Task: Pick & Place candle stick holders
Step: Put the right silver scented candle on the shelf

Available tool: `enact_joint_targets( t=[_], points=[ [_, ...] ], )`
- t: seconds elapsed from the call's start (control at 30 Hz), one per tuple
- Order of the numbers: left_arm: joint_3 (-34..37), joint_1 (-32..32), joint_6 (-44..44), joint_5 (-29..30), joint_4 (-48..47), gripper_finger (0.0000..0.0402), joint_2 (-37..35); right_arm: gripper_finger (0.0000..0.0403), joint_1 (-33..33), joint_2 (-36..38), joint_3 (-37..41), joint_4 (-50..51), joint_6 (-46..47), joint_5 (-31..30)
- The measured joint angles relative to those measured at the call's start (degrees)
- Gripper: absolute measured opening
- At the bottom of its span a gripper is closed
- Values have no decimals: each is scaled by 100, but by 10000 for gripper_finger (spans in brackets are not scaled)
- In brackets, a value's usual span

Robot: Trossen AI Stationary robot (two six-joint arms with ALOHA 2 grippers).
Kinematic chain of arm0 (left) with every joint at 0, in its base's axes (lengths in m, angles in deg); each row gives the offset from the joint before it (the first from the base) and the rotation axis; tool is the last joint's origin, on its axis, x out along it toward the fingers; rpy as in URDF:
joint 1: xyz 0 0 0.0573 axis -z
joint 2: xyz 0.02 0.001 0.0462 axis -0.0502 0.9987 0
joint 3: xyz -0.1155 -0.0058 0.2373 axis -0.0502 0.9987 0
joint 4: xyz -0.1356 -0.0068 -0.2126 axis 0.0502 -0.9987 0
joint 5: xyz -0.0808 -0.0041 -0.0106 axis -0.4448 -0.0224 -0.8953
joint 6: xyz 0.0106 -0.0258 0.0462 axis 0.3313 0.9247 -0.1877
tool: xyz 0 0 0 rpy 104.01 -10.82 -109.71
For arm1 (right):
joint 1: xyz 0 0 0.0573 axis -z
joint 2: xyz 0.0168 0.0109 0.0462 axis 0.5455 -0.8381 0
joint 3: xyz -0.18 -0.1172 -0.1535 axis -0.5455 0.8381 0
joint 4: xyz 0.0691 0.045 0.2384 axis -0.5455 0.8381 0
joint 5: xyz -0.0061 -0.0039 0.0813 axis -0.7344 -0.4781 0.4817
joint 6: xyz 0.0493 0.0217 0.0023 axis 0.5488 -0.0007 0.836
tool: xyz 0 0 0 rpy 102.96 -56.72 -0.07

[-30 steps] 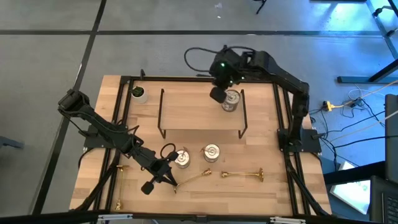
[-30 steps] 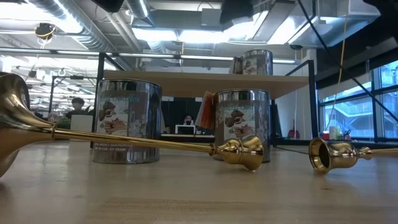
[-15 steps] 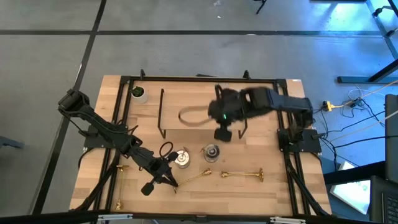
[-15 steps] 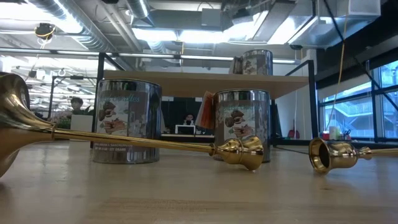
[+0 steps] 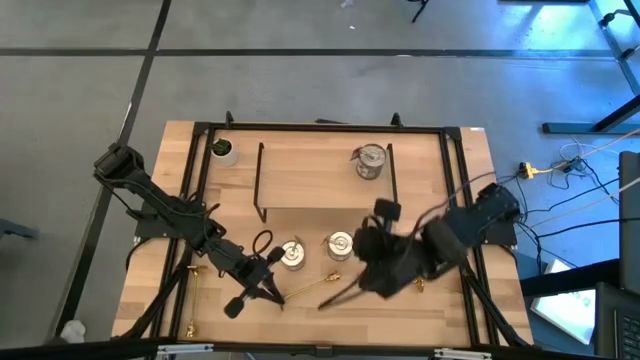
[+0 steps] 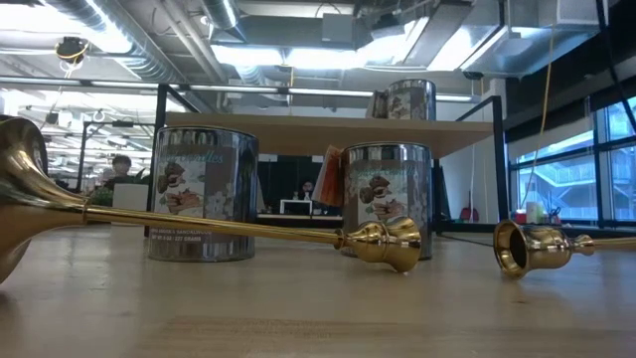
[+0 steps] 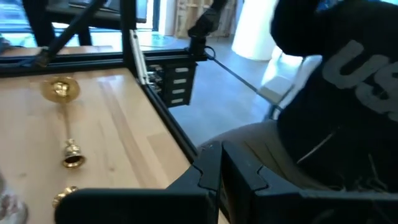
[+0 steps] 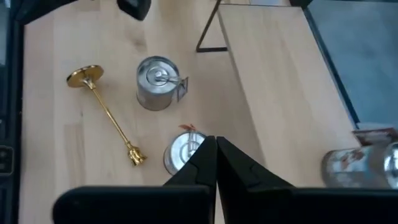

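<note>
Two silvery cups [image 5: 292,255] [image 5: 340,245] stand on the table, and a third [image 5: 371,160] stands on the black wire rack [image 5: 325,208]. One gold stick [image 5: 305,288] lies near the front, its disc end by my left gripper [image 5: 270,288], which is shut and well above the table. A second stick [image 5: 415,283] lies partly hidden under my right arm. A third [image 5: 190,300] lies along the left rail. My right gripper [image 8: 216,152] is shut, with its tips over the right-hand table cup [image 8: 181,151].
A small white pot with a plant [image 5: 223,150] stands at the far left corner. A black frame rail [image 5: 200,180] runs around the table top. In the low view both table cups [image 6: 204,194] [image 6: 388,199] stand behind the lying sticks [image 6: 378,242].
My right gripper has left the cup on the rack and swung toward the table's near edge, turning to point toward the left. It is now by the right-hand table cup. The cup on the rack has stayed in place.
</note>
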Motion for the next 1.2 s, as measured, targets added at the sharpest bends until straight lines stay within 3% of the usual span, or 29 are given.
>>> enact_joint_targets(
  t=[0.2, 0.43, 0.7, 1.0, 1.2],
  points=[
    [0, 32, -9, 402, 196, 6, 0, 5, -406, -2, 1151, -1017, 386, -341],
    [0, 32, -16, 424, 256, 6, 0, 5, -632, -2, 2286, -2149, 417, -739],
    [0, 32, -151, 354, 247, 6, 0, 5, -1148, -4, 3117, -3191, 695, -626],
    [0, -2, -318, 617, 290, 6, 0, 5, -1690, -4, 4004, -5931, -928, 155],
    [0, -173, -315, 1305, 888, 6, 2, 5, -1522, 343, 5347, -7536, -1003, 1070]
  ],
)
